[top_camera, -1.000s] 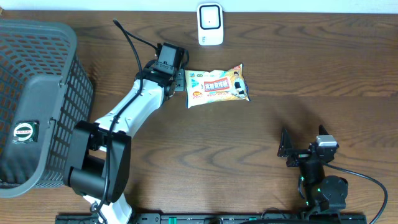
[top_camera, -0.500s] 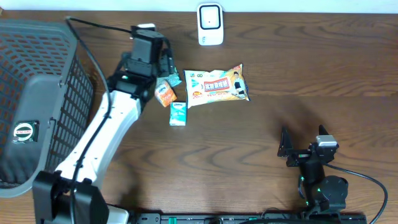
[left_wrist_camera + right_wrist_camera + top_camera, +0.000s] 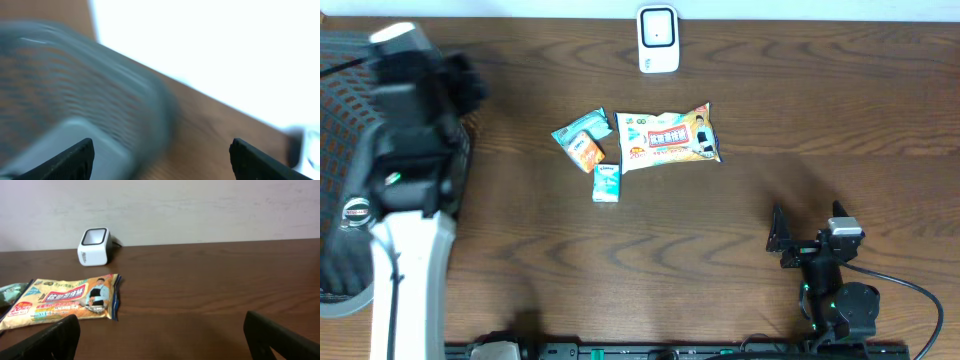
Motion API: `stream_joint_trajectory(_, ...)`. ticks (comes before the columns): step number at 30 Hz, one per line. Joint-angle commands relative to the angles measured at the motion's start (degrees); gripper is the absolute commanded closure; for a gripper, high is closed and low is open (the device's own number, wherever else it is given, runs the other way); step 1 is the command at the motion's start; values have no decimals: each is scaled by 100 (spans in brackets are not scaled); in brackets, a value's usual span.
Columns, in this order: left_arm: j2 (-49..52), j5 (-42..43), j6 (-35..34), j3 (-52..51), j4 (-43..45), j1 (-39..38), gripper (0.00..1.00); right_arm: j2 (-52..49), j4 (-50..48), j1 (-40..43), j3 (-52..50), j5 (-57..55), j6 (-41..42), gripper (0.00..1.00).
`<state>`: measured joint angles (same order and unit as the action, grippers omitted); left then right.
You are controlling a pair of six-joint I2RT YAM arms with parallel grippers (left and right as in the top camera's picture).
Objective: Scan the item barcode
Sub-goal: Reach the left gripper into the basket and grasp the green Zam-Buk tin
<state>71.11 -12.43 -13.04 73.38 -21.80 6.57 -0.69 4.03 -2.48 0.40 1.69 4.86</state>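
A white barcode scanner (image 3: 658,39) stands upright at the far edge of the surface (image 3: 820,120). Nearer lies a flat yellow-and-white snack bag (image 3: 668,138). Left of it, a teal packet (image 3: 580,127) touches an orange packet (image 3: 587,150), with a small teal-and-white carton (image 3: 607,183) just nearer.

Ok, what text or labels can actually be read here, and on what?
"20", barely legible: orange circle on the snack bag.
Characters on its red banner: too small to read.
Print on the teal packet, orange packet, small carton: too small.
The round sticker on the basket: blurred.
No text visible on the scanner.
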Motion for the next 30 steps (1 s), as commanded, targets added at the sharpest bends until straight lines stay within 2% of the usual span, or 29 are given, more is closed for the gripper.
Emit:
stream_joint_trajectory(1, -195, -96, 57, 74, -94, 855, 15, 31, 26, 2, -9, -2, -87, 1)
stream_joint_trajectory(6, -101, -96, 203, 72, -481, 2107, 15, 31, 24, 2, -9, -2, -87, 1)
stream_joint_trajectory(10, 190, -96, 708, 37, -966, 2804, 15, 31, 24, 2, -9, -2, -87, 1)
stream_joint_trajectory(12, 415, -92, 695, -48, -1226, 3099, 15, 31, 26, 2, -9, -2, -87, 1)
stream_joint_trajectory(22, 1036, -70, 216, -52, -1394, 3156, 15, 31, 24, 2, -9, -2, -87, 1)
stream_joint_trajectory(23, 1086, -70, 151, -52, -1379, 3158, 14, 31, 26, 2, -9, -2, -87, 1)
stream_joint_trajectory(24, 1134, -70, 35, -52, -1368, 3163, 7, 31, 24, 2, -9, -2, -87, 1)
stream_joint_trajectory(26, 1252, -72, -374, -52, -1355, 3171, 2, 31, 24, 2, -9, -2, -87, 1)
stream_joint_trajectory(30, 1486, -72, -896, -52, -1342, 3195, 1, 31, 24, 2, -9, -2, -87, 1)
